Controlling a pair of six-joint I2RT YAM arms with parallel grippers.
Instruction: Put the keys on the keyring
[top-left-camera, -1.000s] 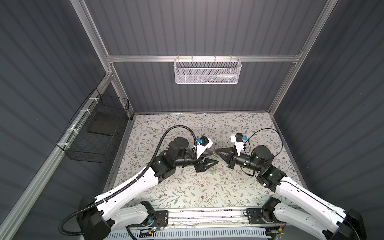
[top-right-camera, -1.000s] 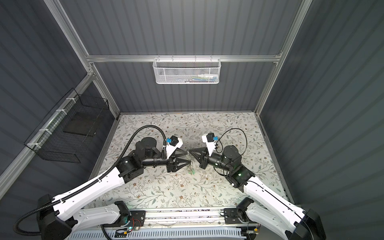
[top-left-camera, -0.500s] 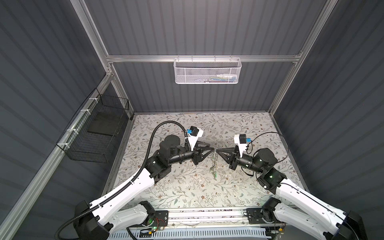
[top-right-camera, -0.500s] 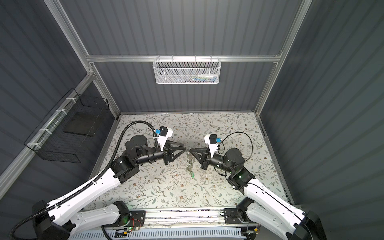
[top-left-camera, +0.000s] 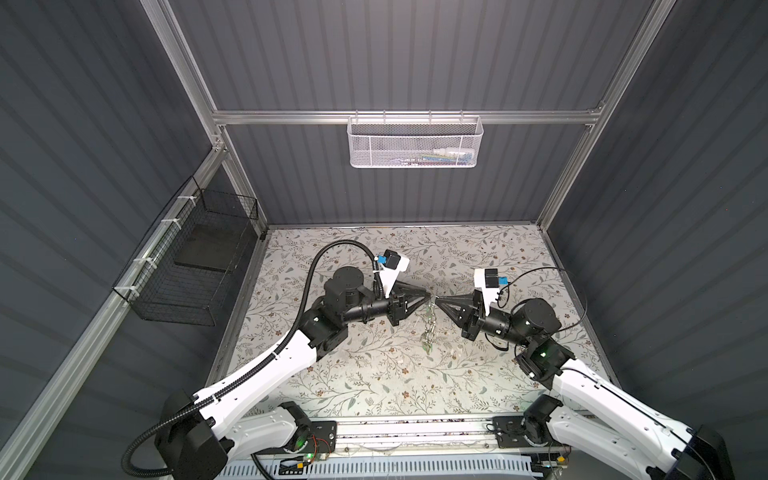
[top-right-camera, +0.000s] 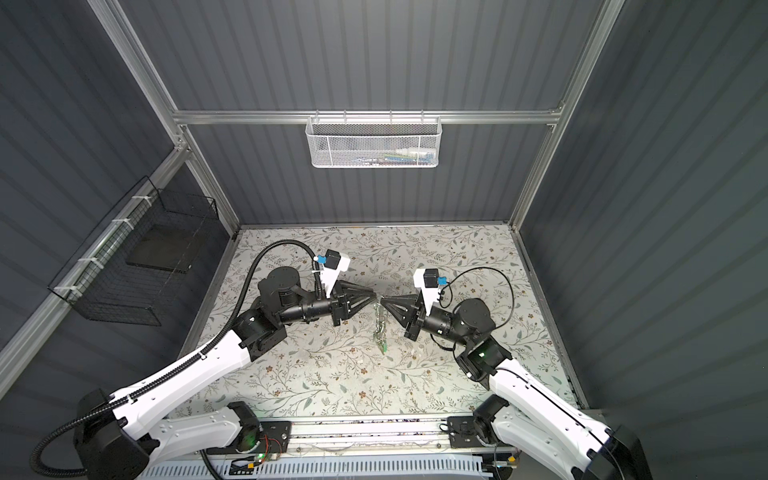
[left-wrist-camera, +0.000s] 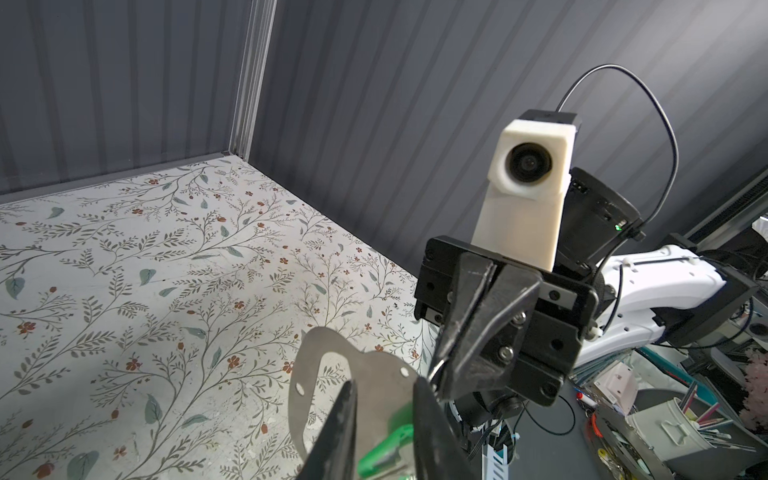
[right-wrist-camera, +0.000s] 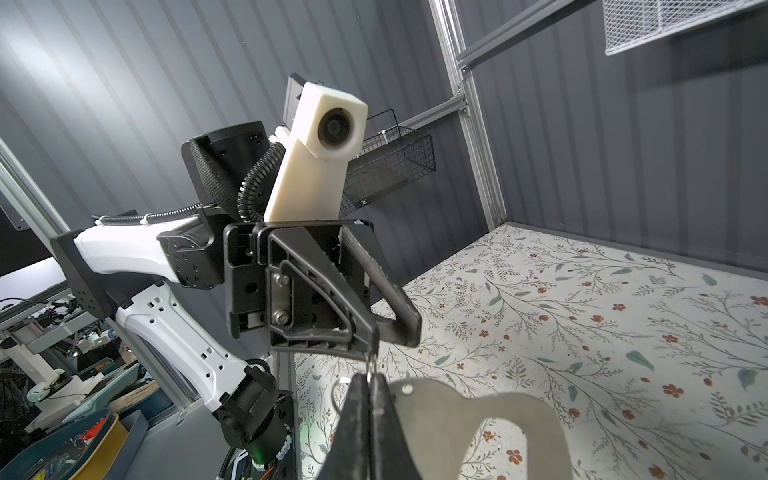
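The keyring (left-wrist-camera: 376, 363) is cut off by the frame edge in both wrist views, so only its rounded end and part of its slot show. The left gripper's own fingers (left-wrist-camera: 347, 419) cover more of it. A green tag (left-wrist-camera: 376, 453) between those fingers is blurred, and its label window cannot be made out. In both top views the hanging bundle is small and nearly edge-on. There the keys (top-left-camera: 426, 345) read only as a green fleck at the lower end, and the grey loop cannot be told apart from the tags. Whether the bundle's lower end touches the floral mat (top-left-camera: 374, 374) cannot be told.

The two grippers meet tip to tip near the middle of the mat. The left gripper (top-left-camera: 429, 296) reaches in from 9 o'clock and the right gripper (top-left-camera: 439, 300) from 3 o'clock. The right gripper's jaws are clamped together, with a thin silver split ring (right-wrist-camera: 372, 365) pinched at the very tips. The left gripper's jaws stand a little apart. The green tag and the flat grey plate lie in the gap, and the split ring runs up against the tip of one finger. Whether the left gripper is actually pinching any of them cannot be told.

The keyring hangs in the air just under the meeting tips, with its broad flat face turned toward the wrist cameras. In both top views the bundle's long axis runs from the fingertips at 12 o'clock down to 6 o'clock, with the green end at 6.
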